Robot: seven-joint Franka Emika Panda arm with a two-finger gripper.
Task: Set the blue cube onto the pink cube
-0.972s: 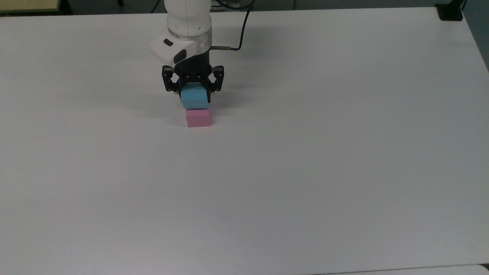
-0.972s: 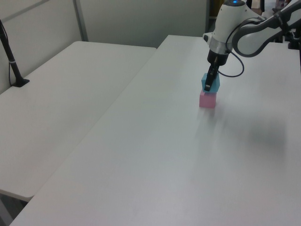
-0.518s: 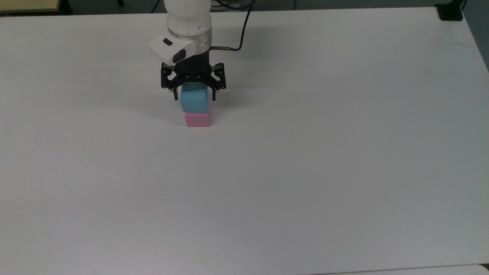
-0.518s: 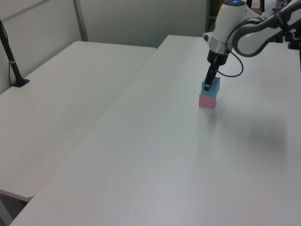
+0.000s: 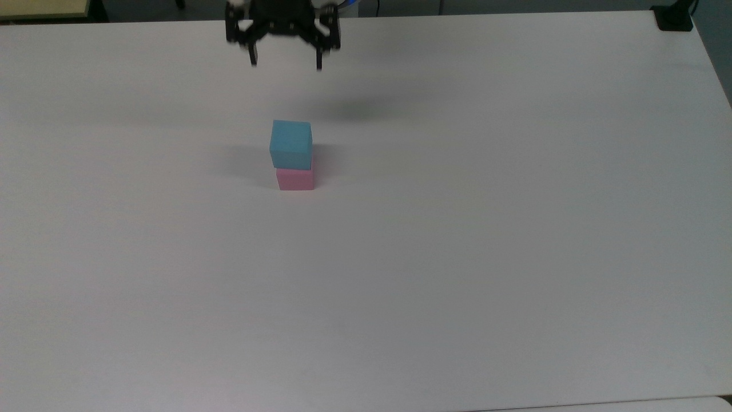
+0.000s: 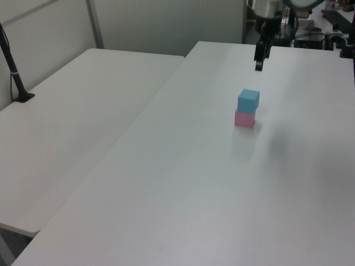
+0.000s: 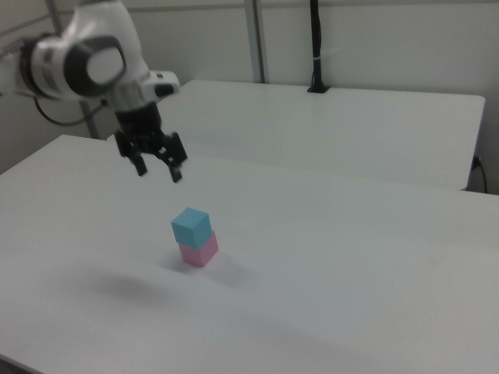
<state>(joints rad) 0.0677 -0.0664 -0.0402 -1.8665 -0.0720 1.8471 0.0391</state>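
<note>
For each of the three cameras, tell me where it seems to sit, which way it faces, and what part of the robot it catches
Top view: high above the near table edge, looking steeply down at the blue cube stacked on the pink cube; open gripper at the top edge.
Left view: raised, off one end of the table, looking along it; gripper hangs above the stack.
Right view: lower, from the opposite side; gripper, wrist and arm above the stack.
All three share the two stacked cubes.
</note>
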